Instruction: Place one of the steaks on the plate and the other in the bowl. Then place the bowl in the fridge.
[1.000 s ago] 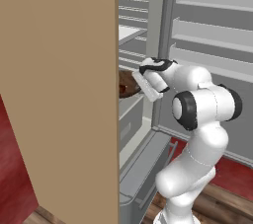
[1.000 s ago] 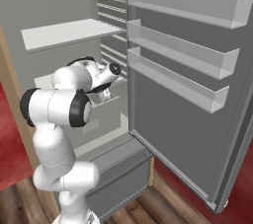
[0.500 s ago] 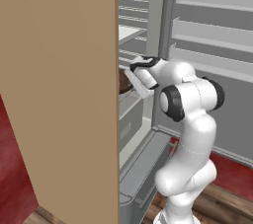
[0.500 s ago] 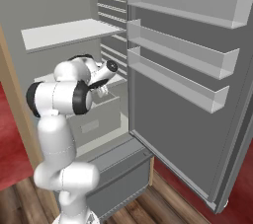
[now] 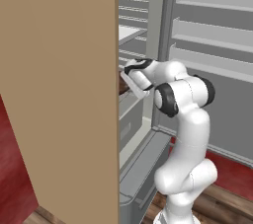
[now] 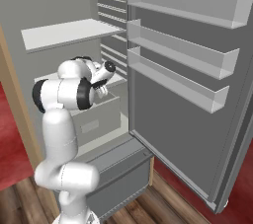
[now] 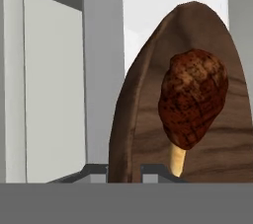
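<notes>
My gripper (image 7: 124,171) is shut on the rim of the dark brown wooden bowl (image 7: 143,94), with one finger on each side of the rim. The dark reddish-brown chicken drumstick (image 7: 192,99) lies in the bowl. In the left base view the gripper (image 5: 129,78) reaches into the open grey fridge (image 5: 148,30), and a sliver of the bowl (image 5: 122,85) shows beside the tan panel. From the right, the hand (image 6: 105,71) sits below the pale shelf (image 6: 64,33). The blue plate and the pink-red steak are out of view.
A tan wood panel (image 5: 59,85) stands close on the left of the fridge opening. The open fridge door (image 6: 188,70) with its three door racks stands on the right. A grey drawer (image 6: 96,117) sits under the hand, and a bottom freezer drawer (image 6: 118,178) juts out low.
The arm has folded in and the hand has carried the bowl a little deeper into the fridge, toward the tan panel side. The grip on the bowl is unchanged.
</notes>
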